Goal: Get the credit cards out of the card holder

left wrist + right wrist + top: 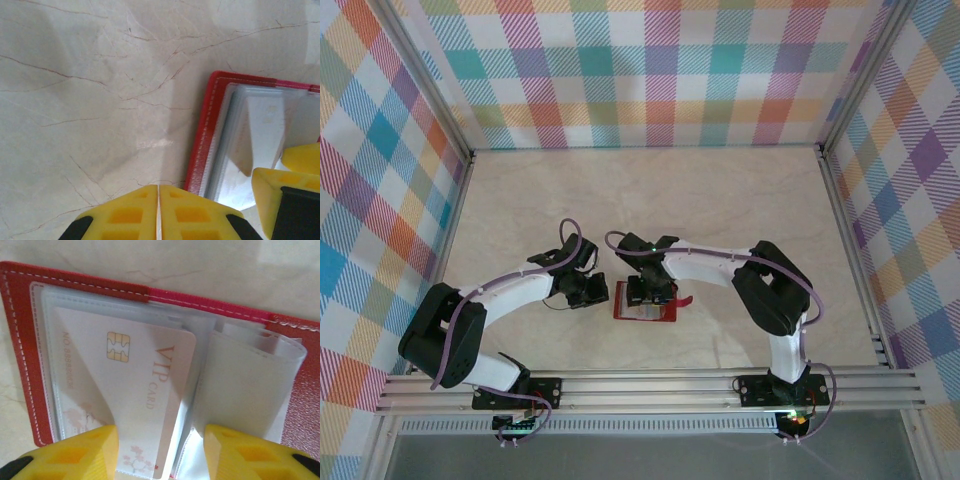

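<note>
The card holder [642, 314] lies open and flat on the pale marbled table [720, 200], its red border framing a lighter inside too small to read. Its snap tab [684, 300] pokes out from its right edge. The right gripper [651, 293] hangs directly over the holder's far half, covering part of it. The left gripper [588, 292] sits just beside the holder's left edge. An aluminium rail [650, 385] runs nearer than the holder, and plaid walls [650, 70] stand well beyond it.

High rear overhead camera; both wrist cameras facing down, close above the shared card holder [640, 312].
</note>
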Available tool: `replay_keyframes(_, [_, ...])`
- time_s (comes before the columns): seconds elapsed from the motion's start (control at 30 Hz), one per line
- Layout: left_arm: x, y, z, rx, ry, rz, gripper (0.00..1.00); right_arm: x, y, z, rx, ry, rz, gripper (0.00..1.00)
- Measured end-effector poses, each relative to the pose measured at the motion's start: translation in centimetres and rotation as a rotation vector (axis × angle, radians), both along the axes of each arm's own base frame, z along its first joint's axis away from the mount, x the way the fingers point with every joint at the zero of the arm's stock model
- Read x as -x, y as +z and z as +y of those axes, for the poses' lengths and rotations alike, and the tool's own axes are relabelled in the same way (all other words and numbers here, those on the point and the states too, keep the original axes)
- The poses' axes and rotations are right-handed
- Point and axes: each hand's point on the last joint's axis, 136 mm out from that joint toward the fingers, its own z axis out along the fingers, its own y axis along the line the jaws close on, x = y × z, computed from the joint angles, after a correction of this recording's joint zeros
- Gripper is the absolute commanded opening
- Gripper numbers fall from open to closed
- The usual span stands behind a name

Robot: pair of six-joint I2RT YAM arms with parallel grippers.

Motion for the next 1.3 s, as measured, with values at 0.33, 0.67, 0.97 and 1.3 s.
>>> replay_keyframes(0.33, [0.0,0.0,0.0,0.001,0.0,-0.001,0.11,-0.4,2.2,-2.3,0.07,-0.014,-0.07,0.51])
replay_keyframes(0.67, [-0.1,-0.1,0.0,-0.002,0.0,0.003,0.11,-0.5,2.4,-3.3,0.115,-0.018,-0.087,0.45])
replay_keyframes(0.97, [-0.1,-0.2,0.0,-0.003,0.0,0.006,0.11,-0.4,2.4,-2.7,0.082,-0.014,-0.076,0.17])
replay_keyframes(1.3, [-0.1,0.0,-0.5,0.013,-0.013,0.018,0.11,-0.4,2.8,-3.8,0.102,-0.02,-0.097,0.33])
